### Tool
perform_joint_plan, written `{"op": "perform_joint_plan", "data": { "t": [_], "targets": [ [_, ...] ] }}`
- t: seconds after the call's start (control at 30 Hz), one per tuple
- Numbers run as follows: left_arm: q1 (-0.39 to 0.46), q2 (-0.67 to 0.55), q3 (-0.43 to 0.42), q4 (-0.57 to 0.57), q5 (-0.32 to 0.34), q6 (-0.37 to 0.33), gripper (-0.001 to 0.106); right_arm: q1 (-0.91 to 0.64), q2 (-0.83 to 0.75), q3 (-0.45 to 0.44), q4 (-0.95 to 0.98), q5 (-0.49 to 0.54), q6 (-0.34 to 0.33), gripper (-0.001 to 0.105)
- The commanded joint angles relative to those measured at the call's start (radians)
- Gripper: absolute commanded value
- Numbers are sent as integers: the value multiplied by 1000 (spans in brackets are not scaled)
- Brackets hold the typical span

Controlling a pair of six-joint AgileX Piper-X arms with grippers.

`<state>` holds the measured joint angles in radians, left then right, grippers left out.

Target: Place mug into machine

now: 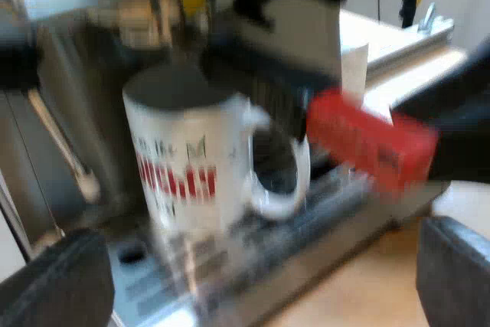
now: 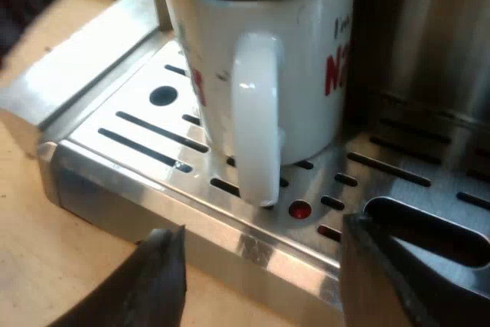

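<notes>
The right gripper (image 2: 264, 229) is spread wide and holds nothing, near the slotted drip tray's (image 2: 138, 129) front edge, facing the mug's handle. The left gripper (image 1: 264, 233) is likewise spread and empty. The white mug (image 2: 306, 74) stands upright on the espresso machine's tray, under the locked holder (image 1: 371, 143) with its red end.

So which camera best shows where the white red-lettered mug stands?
The right wrist view: the mug rests on the slotted metal tray. The left wrist view shows the whole mug near the red-ended handle.
</notes>
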<state>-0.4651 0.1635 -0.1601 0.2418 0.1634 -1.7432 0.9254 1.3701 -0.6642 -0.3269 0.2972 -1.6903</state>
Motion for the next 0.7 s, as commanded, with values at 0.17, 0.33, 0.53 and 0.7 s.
{"op": "perform_joint_plan", "data": {
  "t": [0.17, 0.33, 0.53, 0.7],
  "targets": [
    [-4, -3, -138, 89, -3, -4, 81, 118, -282, 7, 259, 87, -4, 15],
    [-4, -5, -248, 226, -3, -2, 81, 217, -375, 2, 261, 206, -19, 0],
    [-4, -7, -367, 344, 9, -2, 81, 309, -428, 2, 249, 309, -20, 0],
    [-4, -9, -427, 391, 22, -2, 81, 350, -415, -27, 239, 378, -17, 0]
  ]
}}
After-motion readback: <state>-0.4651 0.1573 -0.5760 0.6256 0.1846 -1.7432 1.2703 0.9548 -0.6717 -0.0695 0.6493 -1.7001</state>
